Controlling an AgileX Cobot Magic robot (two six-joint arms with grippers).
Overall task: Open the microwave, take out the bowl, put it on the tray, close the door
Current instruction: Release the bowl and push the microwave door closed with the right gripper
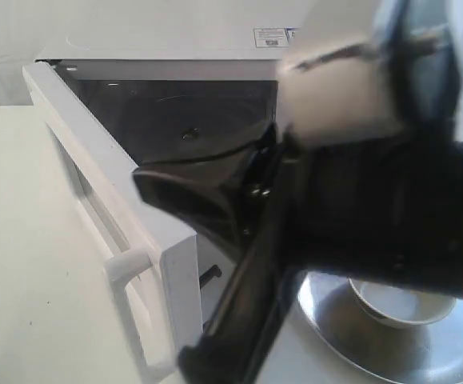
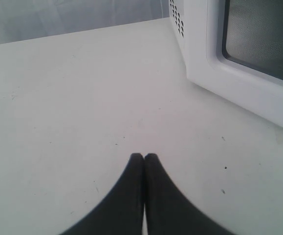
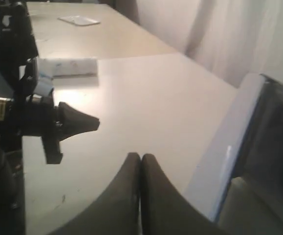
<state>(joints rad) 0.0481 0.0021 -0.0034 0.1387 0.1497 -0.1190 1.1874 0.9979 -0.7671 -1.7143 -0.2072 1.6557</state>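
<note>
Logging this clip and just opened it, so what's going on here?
The microwave door stands wide open, and the bowl already sits on the steel tray beside it. Both tools are shut and empty: the right tool is by the open door's edge, and the left tool hangs over bare table near the microwave. Only closing the door looks left.

White microwave (image 1: 167,50) toward the bench's far edge, door (image 1: 103,172) swung wide open; cream bowl (image 1: 395,304) upright on the steel tray (image 1: 335,324) at the near right corner.
</note>
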